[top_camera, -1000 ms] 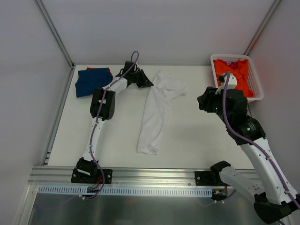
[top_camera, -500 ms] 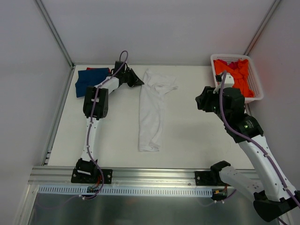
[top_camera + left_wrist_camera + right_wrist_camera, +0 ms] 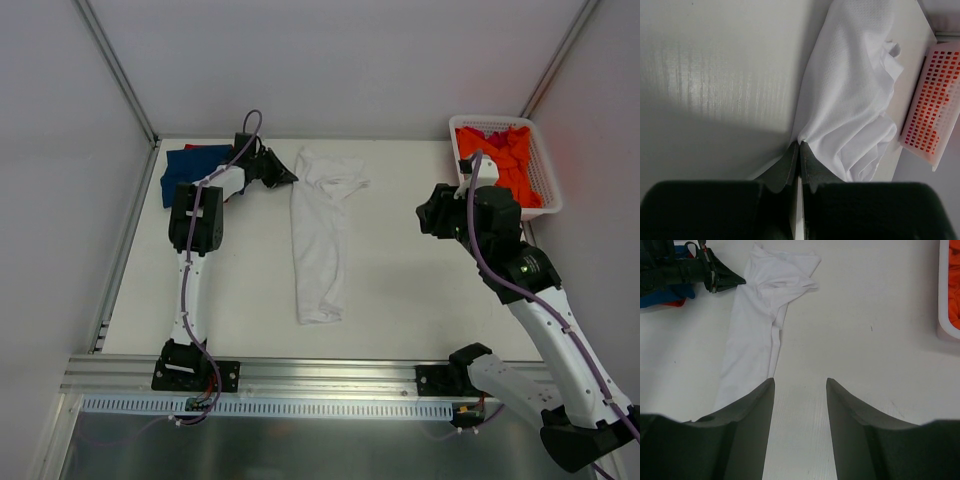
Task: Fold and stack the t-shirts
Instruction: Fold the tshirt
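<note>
Right gripper [image 3: 800, 382]: fingers spread, empty, poised above the table [image 3: 400, 290] beside the white t-shirt [image 3: 322, 240]. The shirt lies mid-table as a narrow strip running near to far. Left gripper [image 3: 800, 146]: pressed onto the shirt's far-left edge. Probable step: dragging the cloth straight. Pull low and slowly; stop short of the dark blue t-shirt [image 3: 185, 178]. The orange t-shirt [image 3: 505, 155] fills the far-right basket [image 3: 547, 180].
</note>
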